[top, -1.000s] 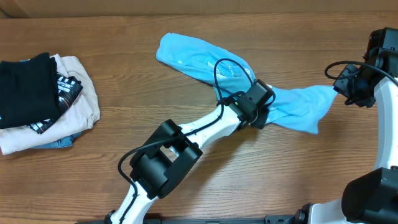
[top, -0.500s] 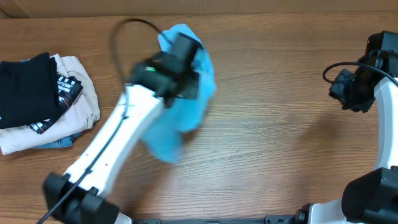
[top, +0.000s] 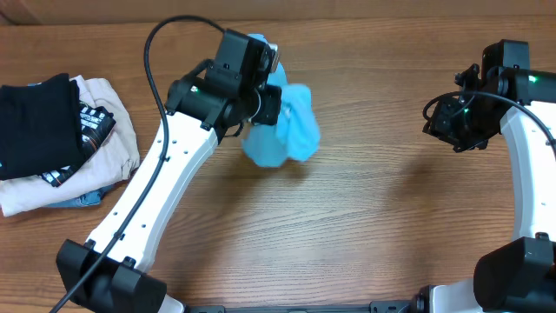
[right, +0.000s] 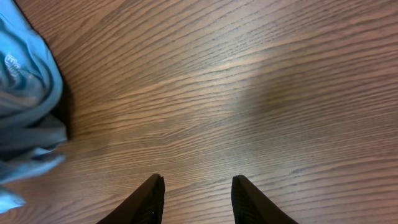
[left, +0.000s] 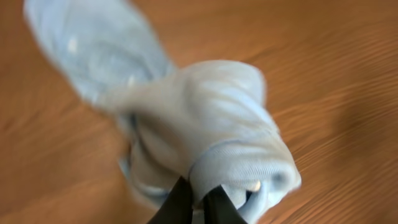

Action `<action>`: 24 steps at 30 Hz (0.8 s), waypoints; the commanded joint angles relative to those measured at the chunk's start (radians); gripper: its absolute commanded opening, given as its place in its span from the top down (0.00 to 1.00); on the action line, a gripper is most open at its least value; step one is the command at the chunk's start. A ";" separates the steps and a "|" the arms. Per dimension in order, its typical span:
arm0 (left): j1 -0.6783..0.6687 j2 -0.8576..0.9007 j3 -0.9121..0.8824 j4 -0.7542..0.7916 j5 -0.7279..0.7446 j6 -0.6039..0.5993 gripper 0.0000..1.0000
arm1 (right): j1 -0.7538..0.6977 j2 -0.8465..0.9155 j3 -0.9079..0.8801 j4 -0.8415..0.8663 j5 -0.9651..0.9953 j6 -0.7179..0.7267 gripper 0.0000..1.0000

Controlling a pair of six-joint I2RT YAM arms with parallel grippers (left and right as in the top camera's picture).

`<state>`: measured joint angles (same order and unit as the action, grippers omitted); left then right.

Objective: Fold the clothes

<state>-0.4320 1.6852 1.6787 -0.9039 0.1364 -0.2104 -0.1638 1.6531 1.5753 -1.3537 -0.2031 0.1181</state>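
The clothes, a sky-blue T-shirt (top: 291, 132), hang in a bunched lump just above the table at the upper middle. My left gripper (top: 271, 106) is shut on a fold of it. In the left wrist view the two dark fingers (left: 179, 204) pinch the pale blue cloth (left: 211, 124), which bulges and trails away beyond them over the wood. My right gripper (top: 441, 123) hovers at the right, apart from the shirt. Its fingers (right: 149, 198) stand open over bare wood with nothing between them, and the shirt's edge (right: 25, 106) shows at the left of that view.
A stack of folded garments, black (top: 39, 122) on top of cream (top: 109, 143), lies at the table's left edge. The left arm (top: 148, 200) runs diagonally from the front left up to the shirt. The right arm's base (top: 517, 278) stands at the front right.
My left arm has swung from the middle right to the upper middle, carrying the shirt, which went from stretched out flat to a bunched lump. The right gripper has shifted slightly left.
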 commanded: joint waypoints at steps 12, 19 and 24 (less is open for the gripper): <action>-0.020 0.042 0.136 -0.151 0.010 0.031 0.57 | -0.006 -0.003 -0.003 0.016 -0.007 -0.014 0.60; -0.075 0.233 0.136 -0.109 0.086 0.022 0.57 | -0.006 -0.003 -0.003 0.016 0.001 -0.014 0.60; -0.108 0.365 0.136 -0.110 0.220 -0.143 0.59 | -0.006 -0.003 -0.003 0.015 0.038 -0.014 0.60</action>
<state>-0.5213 1.9812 1.8233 -1.0172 0.2340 -0.2344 -0.1638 1.6531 1.5753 -1.3437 -0.1909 0.1078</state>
